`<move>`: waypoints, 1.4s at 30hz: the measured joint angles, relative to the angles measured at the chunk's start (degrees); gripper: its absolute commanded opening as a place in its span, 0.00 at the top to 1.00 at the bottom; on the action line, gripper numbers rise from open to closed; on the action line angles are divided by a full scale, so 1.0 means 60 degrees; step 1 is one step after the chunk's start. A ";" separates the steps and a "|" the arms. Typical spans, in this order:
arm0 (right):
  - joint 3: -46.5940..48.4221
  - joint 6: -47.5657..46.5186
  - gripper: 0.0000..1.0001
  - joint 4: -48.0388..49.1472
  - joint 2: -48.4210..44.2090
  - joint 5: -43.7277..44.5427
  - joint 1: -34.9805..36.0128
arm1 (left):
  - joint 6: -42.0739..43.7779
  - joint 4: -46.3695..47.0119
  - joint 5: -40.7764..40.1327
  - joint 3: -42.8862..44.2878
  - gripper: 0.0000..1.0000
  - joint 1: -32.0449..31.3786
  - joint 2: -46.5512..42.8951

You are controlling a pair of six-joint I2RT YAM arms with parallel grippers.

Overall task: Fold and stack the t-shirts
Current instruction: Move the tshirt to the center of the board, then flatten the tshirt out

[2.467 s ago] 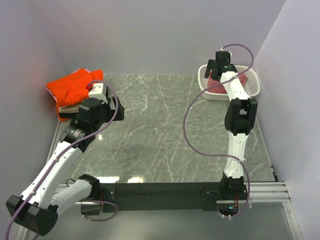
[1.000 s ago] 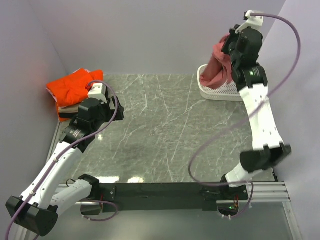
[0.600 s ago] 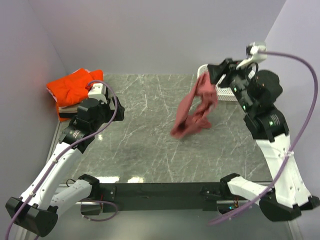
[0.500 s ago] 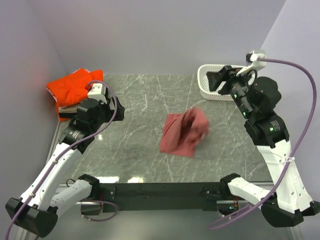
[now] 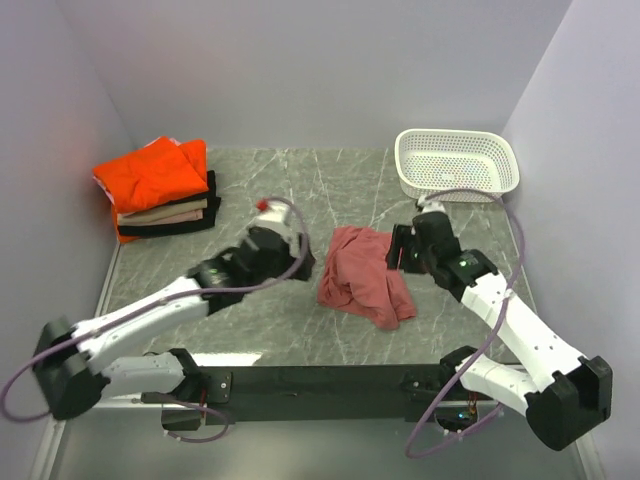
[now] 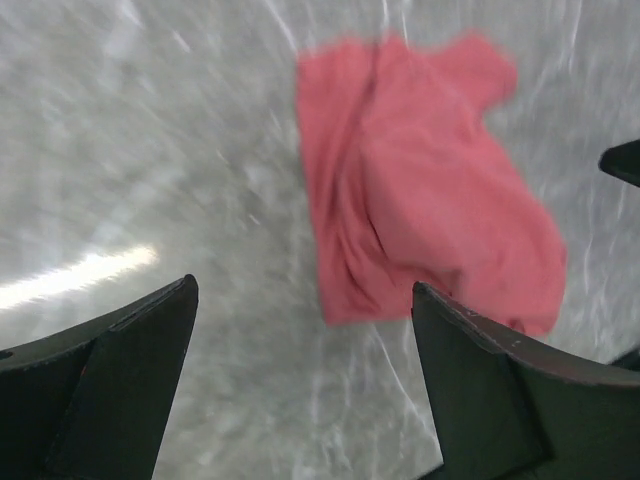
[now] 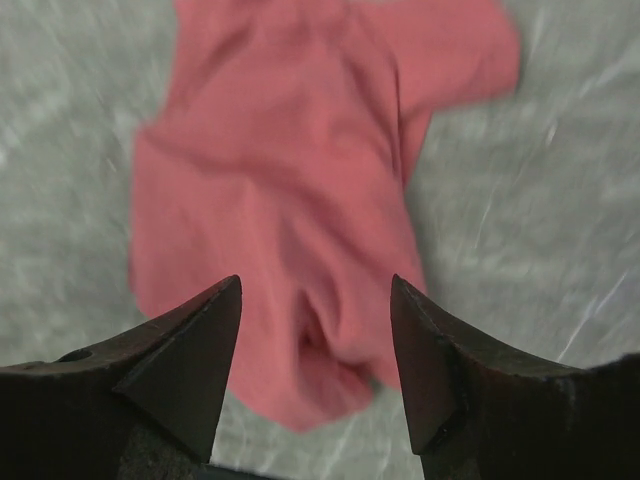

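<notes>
Blurred in both wrist views, the salmon t-shirt (image 5: 365, 275) is flanked midway on the worktop (image 5: 250, 190) by left gripper (image 6: 303, 288) and right gripper (image 7: 315, 282), each spread wide, empty, room all round.

The left arm (image 5: 150, 310) lies low, stretched from the near left corner toward the middle. The left gripper (image 5: 298, 262) points inward and down, its jaws wide apart with nothing between them. The right arm (image 5: 520, 325) bends forward from the near right corner and reaches left. The right gripper (image 5: 396, 250) faces the left one, tilted downward, its fingers (image 7: 190, 350) spread and holding nothing.
</notes>
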 measured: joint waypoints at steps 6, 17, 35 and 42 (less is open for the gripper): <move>-0.1355 0.0834 0.33 -0.0328 -0.0495 -0.0517 0.0892 | -0.0885 0.0648 -0.0087 -0.0160 0.05 -0.1672 0.2310; -0.2401 0.1796 0.33 -0.0313 -0.0914 -0.1541 0.2091 | -0.1253 0.1967 0.0117 -0.0160 0.11 -0.1912 0.4258; -0.2018 0.1978 1.00 -0.0619 0.0197 -0.0739 0.2707 | -0.1326 0.2506 0.0051 0.0251 1.00 -0.1920 0.5931; 0.1162 0.1198 1.00 -0.2222 -0.0066 0.0423 0.2707 | -0.0674 0.0936 -0.0783 0.0772 1.00 -0.1916 0.4532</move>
